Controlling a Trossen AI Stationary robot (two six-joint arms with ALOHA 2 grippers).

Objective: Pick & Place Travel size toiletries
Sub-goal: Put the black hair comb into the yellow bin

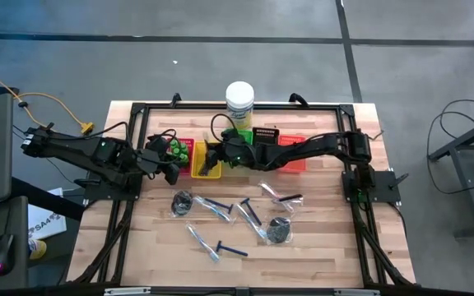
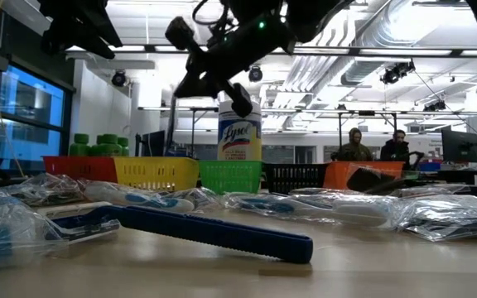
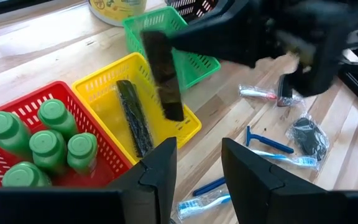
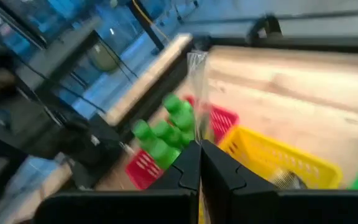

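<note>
**Right wrist view: sleeve pinched, yellow tray underneath**

Right gripper (image 4: 199, 151) clamped shut on the clear edge of a sleeved dark stick (image 4: 196, 87), poised over the yellow tray (image 4: 278, 155) at lower right of that frame. Another dark stick (image 3: 134, 118) already lying inside, centre-left in the left wrist view. Best bet, probably: lower until the tip sits inside the rim, line it up lengthwise with the tray, then let go. Looks floppy, might flop over the wall otherwise. Left gripper (image 3: 197, 163) part open, empty, waiting near the red tray (image 3: 36, 99) of green pots (image 3: 48, 134). Razors (image 1: 249, 212) on the table, lower centre of the high view.
</note>
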